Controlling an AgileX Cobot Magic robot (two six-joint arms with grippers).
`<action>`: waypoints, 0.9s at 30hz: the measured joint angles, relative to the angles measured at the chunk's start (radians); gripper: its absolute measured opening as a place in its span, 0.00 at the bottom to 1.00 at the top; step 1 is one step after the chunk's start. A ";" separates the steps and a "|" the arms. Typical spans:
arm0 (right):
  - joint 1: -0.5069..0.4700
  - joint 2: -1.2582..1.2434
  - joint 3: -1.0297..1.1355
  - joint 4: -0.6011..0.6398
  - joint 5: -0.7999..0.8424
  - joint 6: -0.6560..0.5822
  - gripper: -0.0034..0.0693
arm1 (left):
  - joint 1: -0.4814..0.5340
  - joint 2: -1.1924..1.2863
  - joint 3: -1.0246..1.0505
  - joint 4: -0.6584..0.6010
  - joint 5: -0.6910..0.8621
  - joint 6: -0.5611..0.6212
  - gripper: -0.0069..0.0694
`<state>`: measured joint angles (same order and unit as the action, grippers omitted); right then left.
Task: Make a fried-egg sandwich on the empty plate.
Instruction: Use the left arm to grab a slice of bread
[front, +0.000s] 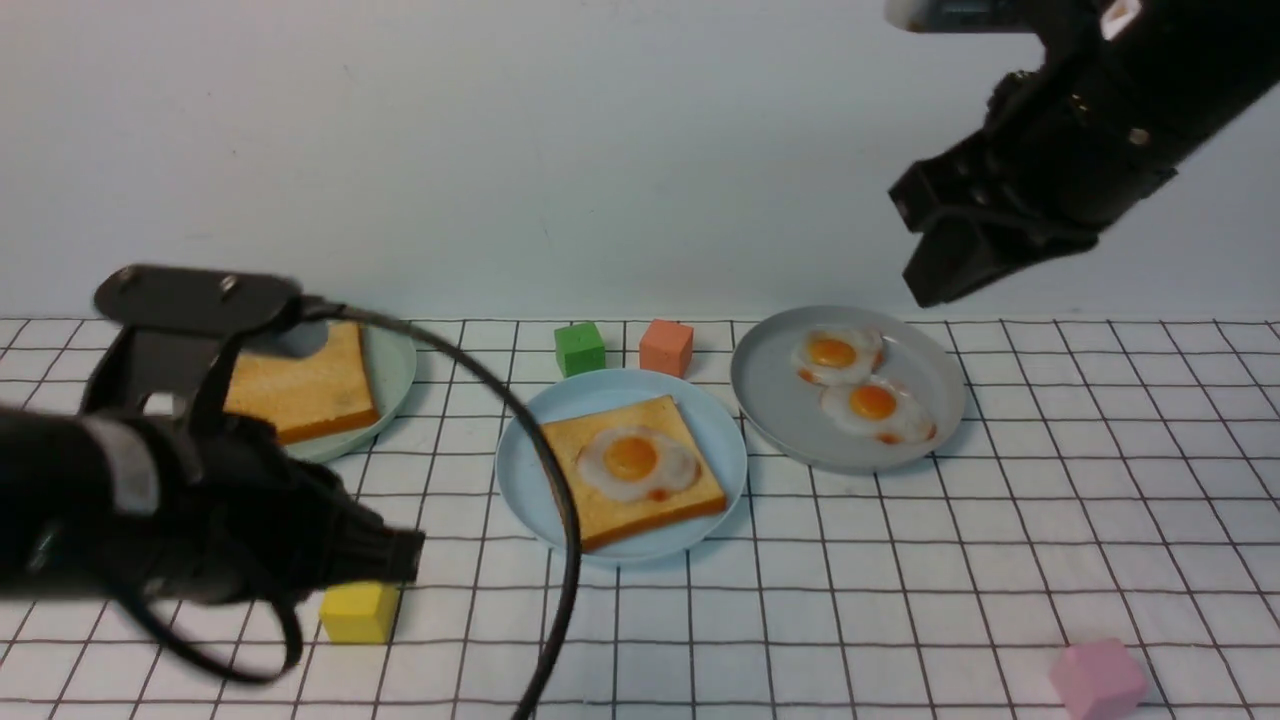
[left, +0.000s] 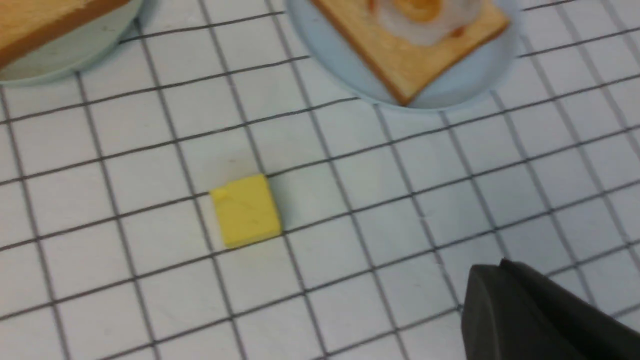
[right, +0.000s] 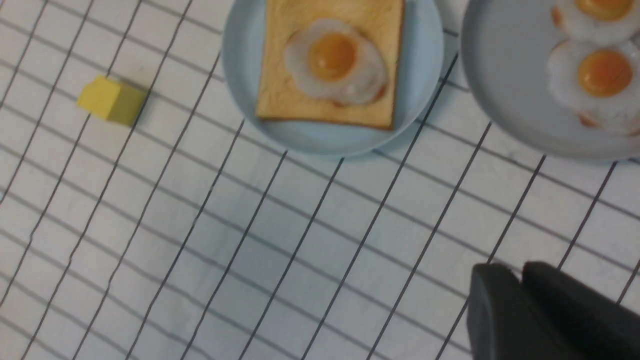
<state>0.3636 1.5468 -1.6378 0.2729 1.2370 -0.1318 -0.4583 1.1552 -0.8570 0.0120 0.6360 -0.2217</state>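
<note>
Where a white, black-gridded cloth (front: 900, 560) meets a plain pale wall (front: 600, 150), the light blue plate (front: 525, 470) sits centre. On it, flat: one toast slice (front: 600, 505), square, no long axis, a corner pointing near-left; fried egg (front: 637, 462) on top. Far left, second toast slice (front: 300, 395) on pale green plate (front: 395, 370). Low near-left, left gripper (front: 405, 558): jaws clenched, empty. Raised far right, right gripper (front: 928, 272): jaws slightly open, closing, empty.

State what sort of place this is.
Probably a staged robot test bench, not a real kitchen: a grid-printed white cloth against a bare pale wall, loose coloured blocks such as the green cube and pink cube, and glossy, likely fake eggs on a grey plate.
</note>
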 joint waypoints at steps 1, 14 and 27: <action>0.023 -0.061 0.071 0.000 -0.004 0.000 0.08 | 0.054 0.079 -0.047 -0.012 0.023 0.056 0.07; 0.115 -0.534 0.564 0.000 -0.172 -0.125 0.05 | 0.401 0.595 -0.494 -0.219 0.190 0.642 0.07; 0.115 -0.661 0.657 -0.006 -0.232 -0.132 0.07 | 0.465 0.901 -0.825 -0.109 0.272 0.845 0.18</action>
<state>0.4790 0.8858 -0.9807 0.2673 1.0050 -0.2641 0.0067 2.0560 -1.6820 -0.0967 0.9081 0.6237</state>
